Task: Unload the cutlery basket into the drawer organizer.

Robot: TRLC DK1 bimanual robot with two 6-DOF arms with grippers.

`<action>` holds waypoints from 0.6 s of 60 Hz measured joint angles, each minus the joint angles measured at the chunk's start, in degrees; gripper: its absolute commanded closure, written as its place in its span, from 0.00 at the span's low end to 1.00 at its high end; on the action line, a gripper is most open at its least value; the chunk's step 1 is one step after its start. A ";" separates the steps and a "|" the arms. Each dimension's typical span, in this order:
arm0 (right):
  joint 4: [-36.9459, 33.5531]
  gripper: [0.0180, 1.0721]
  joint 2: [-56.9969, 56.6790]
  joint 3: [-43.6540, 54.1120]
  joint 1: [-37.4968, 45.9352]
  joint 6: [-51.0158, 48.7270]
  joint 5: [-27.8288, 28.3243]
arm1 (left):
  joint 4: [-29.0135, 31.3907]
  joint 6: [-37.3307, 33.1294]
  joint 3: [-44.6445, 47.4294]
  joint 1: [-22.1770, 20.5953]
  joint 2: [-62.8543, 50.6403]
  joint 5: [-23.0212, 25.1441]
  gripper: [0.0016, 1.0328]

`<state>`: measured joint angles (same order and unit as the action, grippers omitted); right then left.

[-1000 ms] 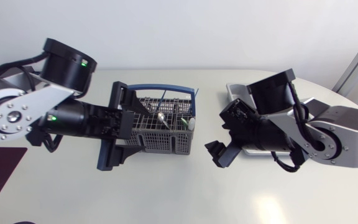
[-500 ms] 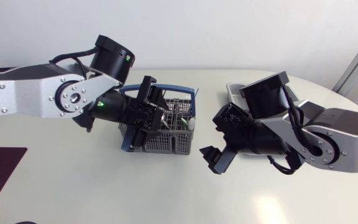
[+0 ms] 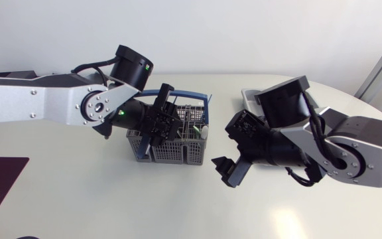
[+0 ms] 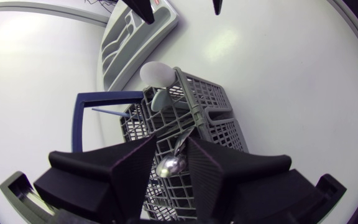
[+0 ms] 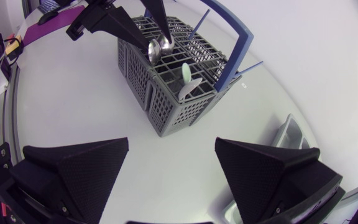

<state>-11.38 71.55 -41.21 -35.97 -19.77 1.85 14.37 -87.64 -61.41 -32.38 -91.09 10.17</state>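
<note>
Spoon sits clamped in left claw within cutlery basket; right claw hangs wide apart at basket's four o'clock.

Left arm: long silver-grey link with a flat face, and a ring of small dark screws round the joint disc. Black drum-shaped joint housings, each with a small green light. Black cable looped beside the upper drum.

Left gripper: matte black, two broad wedge fingers.

Right arm: silver-grey shell with a rounded cap and a black drum joint. Black cables run under the wrist.

Right gripper: same matte black wedges.
</note>
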 measured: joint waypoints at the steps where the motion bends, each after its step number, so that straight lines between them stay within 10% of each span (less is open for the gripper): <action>1: 0.02 0.05 0.00 0.02 0.00 0.00 0.00 | 0.00 -0.07 0.00 0.00 0.00 0.00 0.68; 36: 1.97 0.05 -1.33 3.17 0.02 0.00 0.00 | -0.55 -1.57 0.00 -0.17 -0.92 -0.09 0.84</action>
<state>-9.41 70.22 -38.04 -35.94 -19.77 1.85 13.82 -89.21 -61.41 -32.56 -92.01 10.09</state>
